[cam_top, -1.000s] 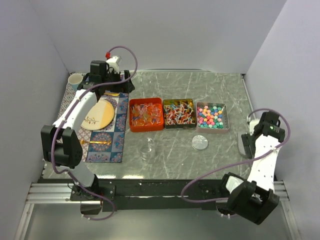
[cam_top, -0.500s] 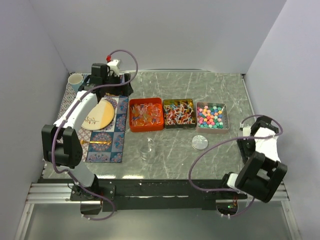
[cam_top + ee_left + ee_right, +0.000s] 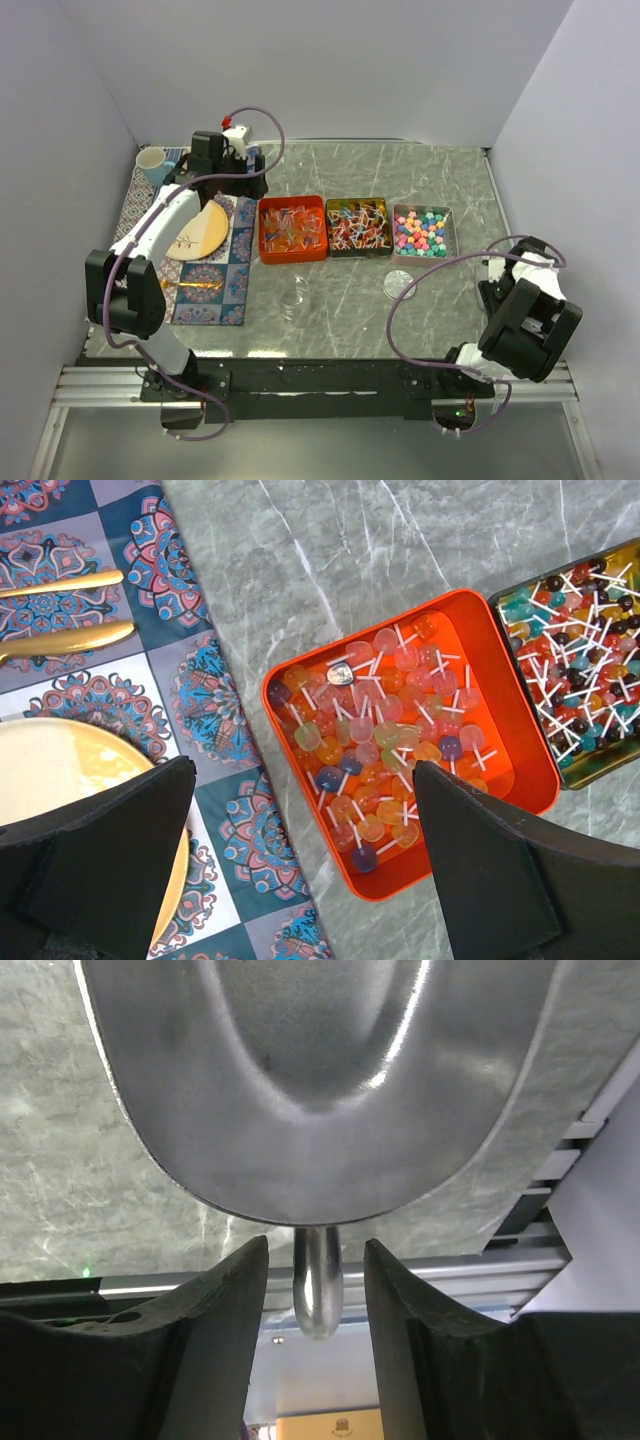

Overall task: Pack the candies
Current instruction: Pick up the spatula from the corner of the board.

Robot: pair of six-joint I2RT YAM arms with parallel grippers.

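Right gripper [image 3: 316, 1250] straddles the handle [image 3: 318, 1300] of the scoop [image 3: 320, 1090], jaws not yet pinching — centre it, then clench squarely. Left gripper [image 3: 302, 770] gapes wide over the candies [image 3: 385, 750], lying in trays [image 3: 505, 685] mid-table.

The right arm [image 3: 522, 322] has folded back on itself. Its elbow, low by the base a second ago, now stands up beside the wrist. The right gripper [image 3: 315, 1250] has narrowed its jaws about the handle [image 3: 318, 1295] of the metal scoop [image 3: 320, 1080] — a thin gap is left on each side. The left gripper [image 3: 250, 172] has hardly moved.
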